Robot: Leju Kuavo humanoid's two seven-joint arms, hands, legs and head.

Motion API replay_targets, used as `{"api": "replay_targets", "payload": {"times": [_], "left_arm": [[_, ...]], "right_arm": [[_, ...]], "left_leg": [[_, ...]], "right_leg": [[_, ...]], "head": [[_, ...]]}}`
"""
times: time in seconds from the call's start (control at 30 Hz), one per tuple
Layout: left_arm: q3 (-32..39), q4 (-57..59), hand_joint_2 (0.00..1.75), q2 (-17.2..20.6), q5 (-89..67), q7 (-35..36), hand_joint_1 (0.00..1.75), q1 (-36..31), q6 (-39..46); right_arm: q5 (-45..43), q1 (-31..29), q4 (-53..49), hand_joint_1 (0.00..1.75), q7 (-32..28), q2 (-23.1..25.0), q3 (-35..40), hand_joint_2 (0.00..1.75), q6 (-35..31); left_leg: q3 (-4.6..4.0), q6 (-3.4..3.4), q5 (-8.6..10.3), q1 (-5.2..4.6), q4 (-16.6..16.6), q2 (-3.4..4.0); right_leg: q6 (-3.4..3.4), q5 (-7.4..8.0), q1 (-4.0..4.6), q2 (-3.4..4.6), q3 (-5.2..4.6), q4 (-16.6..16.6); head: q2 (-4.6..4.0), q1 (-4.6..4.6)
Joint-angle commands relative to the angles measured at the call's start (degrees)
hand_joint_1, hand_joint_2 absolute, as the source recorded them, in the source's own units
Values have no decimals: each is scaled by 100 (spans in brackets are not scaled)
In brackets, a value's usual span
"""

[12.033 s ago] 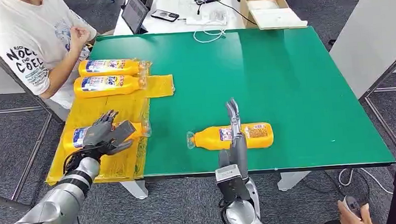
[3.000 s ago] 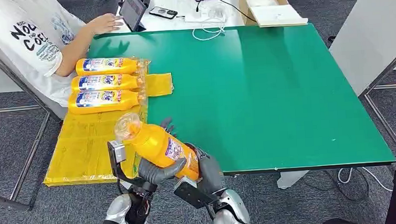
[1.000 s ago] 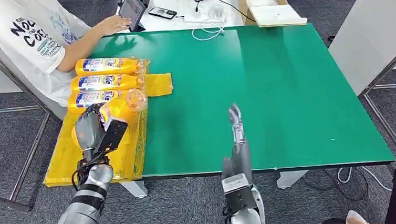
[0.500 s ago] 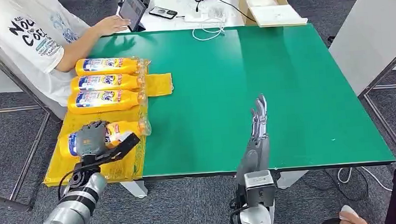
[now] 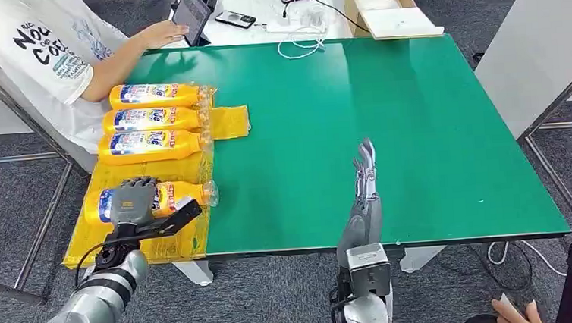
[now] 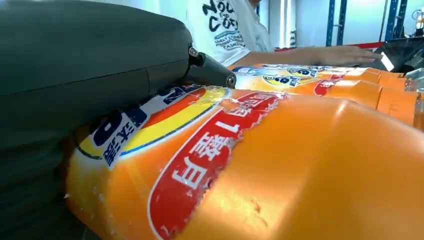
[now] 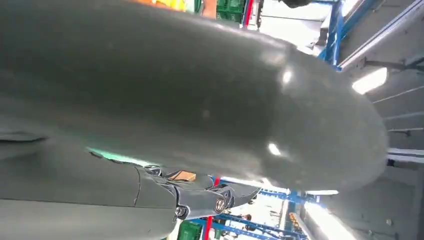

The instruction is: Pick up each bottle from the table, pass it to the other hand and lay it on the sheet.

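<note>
Green tabletop beside it, the yellow sheet [image 5: 133,248] now bears the fourth orange bottle [image 5: 165,198] under the left hand [image 5: 131,204]'s still-wrapped fingers, ready for release, while the right hand [image 5: 363,173] hovers open-fingered, holding nothing.

Orange bottles [image 5: 153,201] with blue, yellow and red labels are seen on a yellow sheet [image 5: 135,172]. Bench [image 5: 387,124] green; carpet [image 5: 12,203] grey.

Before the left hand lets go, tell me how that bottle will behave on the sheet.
The bottle lies on its side and looks rounded, so it may roll. Its glossy plastic probably slips easily on the yellow sheet, itself thin, wrinkled and likely to shift.
</note>
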Motion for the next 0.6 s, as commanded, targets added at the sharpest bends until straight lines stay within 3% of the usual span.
{"api": "replay_targets", "payload": {"times": [0.03, 0.23, 0.27, 0.3, 0.33, 0.37, 0.6], "left_arm": [[-208, 463, 175, 107, -11, 24, 175, -194, -54], [187, 504, 175, -41, 438, -285, 175, -246, -724], [86, 526, 175, -29, 287, -199, 155, -247, -789], [222, 561, 175, -79, 448, -243, 14, -248, -1183], [388, 549, 175, -137, 647, -327, 0, -227, -1331], [549, 573, 0, -209, 856, -419, 0, -237, -1550], [1560, 570, 0, -437, 2443, -851, 0, -384, -3430]], "right_arm": [[-33, -207, 318, 0, 19, -48, -45, 0, -9], [-41, -192, 413, 0, 91, -24, -35, 0, 78], [-30, -195, 460, 0, 116, -19, -25, 0, 100], [-18, -201, 555, 0, 232, 2, -31, 0, 146], [-13, -204, 623, 0, 230, 26, -45, 0, 152], [4, -208, 670, 0, 221, 38, -54, 0, 159], [93, -343, 1106, 0, 364, 49, -122, 0, 358]], "left_leg": [[18, 3, -7, 1, -2, 9], [20, 4, -6, 1, -2, 6], [32, 6, -10, 0, -3, 7], [23, 4, -6, 1, -3, 4], [34, 6, -9, 1, -5, 6], [44, 8, -12, 0, -6, 8], [58, 8, -1, -2, -10, -13]], "right_leg": [[-9, -4, 4, 4, 16, -4], [-9, -4, 4, 0, 19, -4], [-13, -8, 4, -1, 30, -5], [-9, -4, 4, -2, 24, -5], [-12, -6, 5, -2, 35, -8], [-15, -8, 5, -1, 44, -9], [-9, -6, 0, -17, 65, -13]], "head": [[0, 0], [0, 0], [0, 0], [0, 0], [0, -2], [0, 0], [0, 0]]}}
